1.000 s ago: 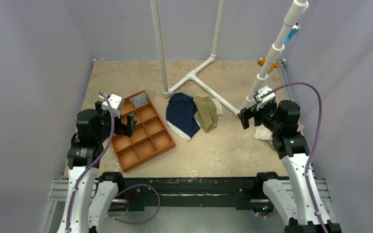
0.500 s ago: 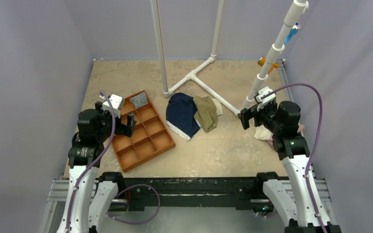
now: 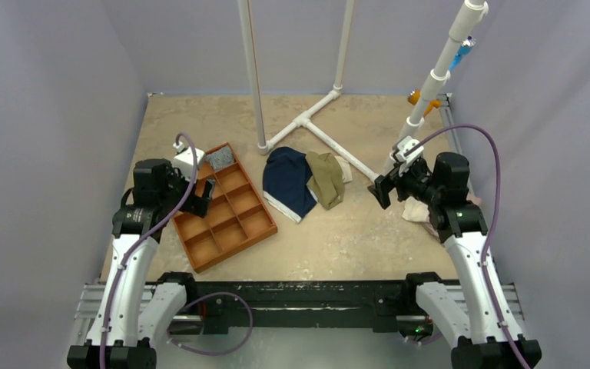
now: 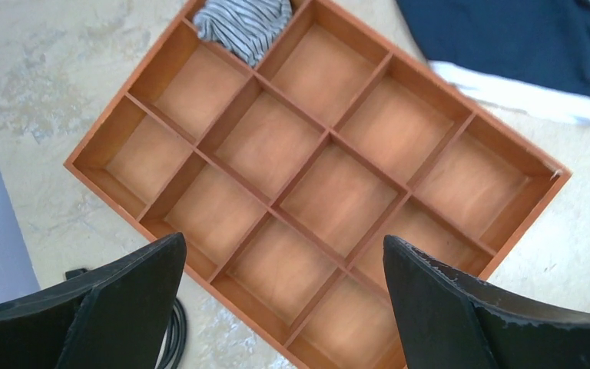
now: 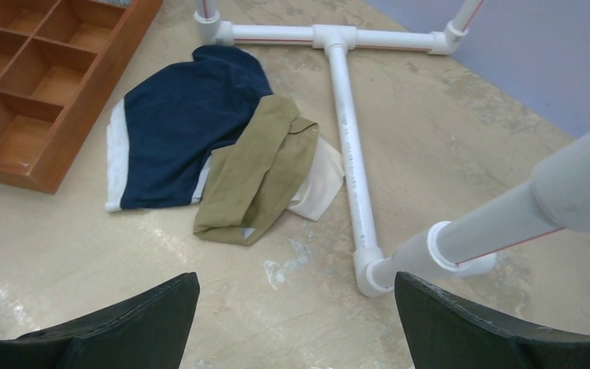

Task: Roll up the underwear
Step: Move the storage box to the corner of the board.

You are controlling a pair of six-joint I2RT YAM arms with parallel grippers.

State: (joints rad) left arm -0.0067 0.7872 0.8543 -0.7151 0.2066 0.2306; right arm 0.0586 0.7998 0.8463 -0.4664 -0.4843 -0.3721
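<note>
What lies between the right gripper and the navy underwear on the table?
The olive-green garment, overlapping the underwear at its edge, with a pale cloth peeking out beneath. Then comes bare table up to the right gripper. The top view shows it.

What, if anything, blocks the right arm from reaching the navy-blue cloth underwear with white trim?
Probably nothing, so yes. The right gripper is open above bare table; the underwear lies uncovered except where the olive-green cloth garment overlaps its right edge. The white pipe frame lies aside.
</note>
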